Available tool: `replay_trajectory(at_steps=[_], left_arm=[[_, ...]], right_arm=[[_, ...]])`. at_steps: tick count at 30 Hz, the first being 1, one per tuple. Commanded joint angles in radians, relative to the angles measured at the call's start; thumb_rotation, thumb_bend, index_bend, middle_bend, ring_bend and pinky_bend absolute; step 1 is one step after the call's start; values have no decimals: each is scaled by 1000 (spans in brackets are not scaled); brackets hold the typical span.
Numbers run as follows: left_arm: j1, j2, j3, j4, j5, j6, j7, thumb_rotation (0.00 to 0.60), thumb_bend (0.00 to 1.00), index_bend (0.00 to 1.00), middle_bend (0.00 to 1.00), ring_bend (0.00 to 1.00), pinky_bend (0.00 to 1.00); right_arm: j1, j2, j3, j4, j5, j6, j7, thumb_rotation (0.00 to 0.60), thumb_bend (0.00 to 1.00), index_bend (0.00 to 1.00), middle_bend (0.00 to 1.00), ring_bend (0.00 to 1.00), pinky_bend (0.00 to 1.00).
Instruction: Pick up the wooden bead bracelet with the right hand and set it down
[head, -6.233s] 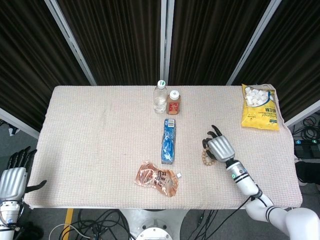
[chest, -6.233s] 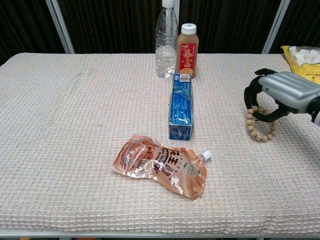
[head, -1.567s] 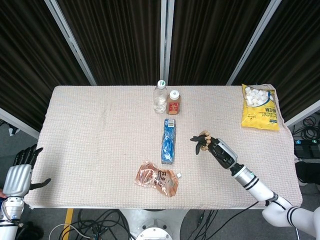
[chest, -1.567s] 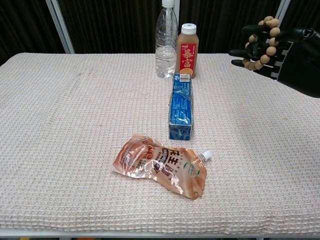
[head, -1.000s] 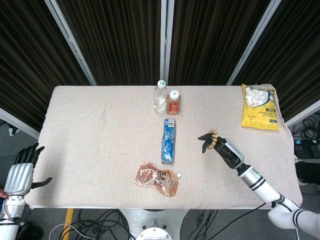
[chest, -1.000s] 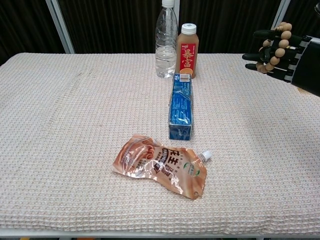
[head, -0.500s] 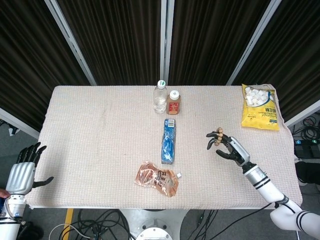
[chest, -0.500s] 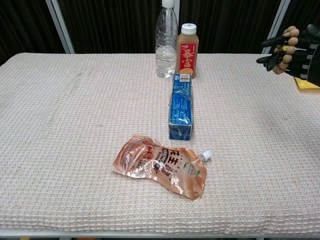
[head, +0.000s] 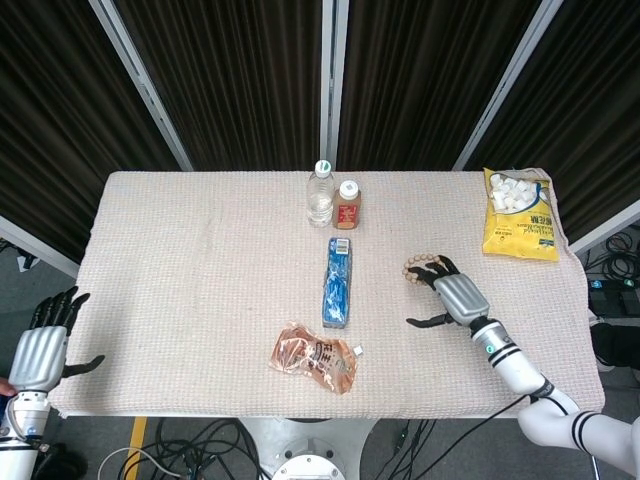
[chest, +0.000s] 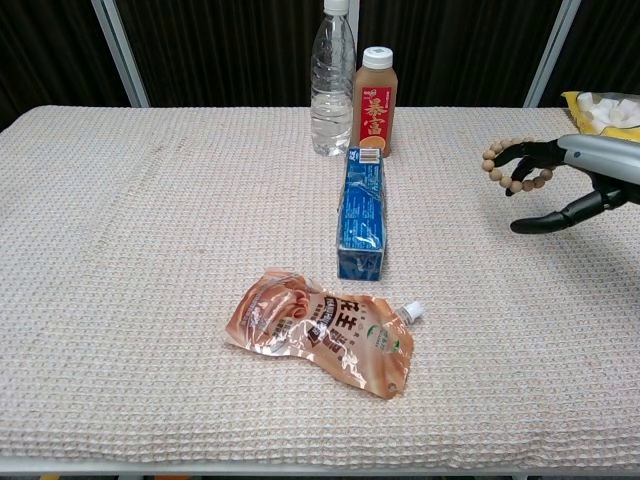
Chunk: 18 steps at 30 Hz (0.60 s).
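Now right robot hand (chest: 570, 178) hooks wooden bead bracelet (chest: 514, 164) on fingertips, well inside table (chest: 150, 230) edge

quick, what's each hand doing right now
Left hand: open, holding nothing, off the table's left edge.
Right hand: the wooden bead bracelet hangs looped over its fingers, thumb spread apart.

Your right robot hand (head: 458, 297) has the wooden bead bracelet (head: 420, 266) looped on its fingertips over the counter (head: 200, 260).

The blue box (head: 339, 282) sits at centre, with the water bottle (head: 320, 194) and juice bottle (head: 347, 205) at its 12 o'clock, the orange pouch (head: 315, 357) at 6, and the yellow bag (head: 520, 214) near 2. Your left robot hand (head: 40, 345) is off the counter edge at 8, fingers apart.
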Motion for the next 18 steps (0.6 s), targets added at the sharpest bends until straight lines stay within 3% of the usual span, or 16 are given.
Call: replay_trajectory(at_steps=[1, 4, 8, 12, 13, 16, 18], left_arm=[[-2, -1, 0, 3, 2, -2, -3, 600, 0, 104, 18, 0, 0], [-2, -2, -1, 5, 4, 1, -6, 600, 0, 104, 18, 0, 0], [-4, -3, -1, 4, 8, 2, -6, 600, 0, 103, 18, 0, 0], [-5, -2, -3, 1, 13, 9, -4, 600, 0, 104, 17, 0, 0], [-4, -2, -3, 1, 14, 11, -3, 600, 0, 104, 17, 0, 0], [-2, -5, -7, 2, 18, 25, -1, 600, 0, 104, 18, 0, 0], [-1, -7, -8, 4, 21, 32, -1, 600, 0, 103, 18, 0, 0]], right_arm=[[-15, 61, 29, -144, 89, -67, -97, 277, 0, 0, 131, 0, 0], [-29, 116, 27, -213, 71, -81, 10, 278, 0, 0, 121, 0, 0], [-46, 197, 16, -288, -22, -88, 296, 279, 0, 0, 61, 0, 0], [-104, 178, 23, -235, -117, 77, 434, 253, 0, 0, 94, 0, 0], [-120, 170, 27, -224, -116, 111, 418, 257, 0, 0, 110, 0, 0], [-193, 169, 33, -219, -96, 234, 180, 431, 35, 0, 156, 0, 0], [-240, 174, 40, -243, -72, 311, 22, 476, 60, 0, 161, 0, 0]])
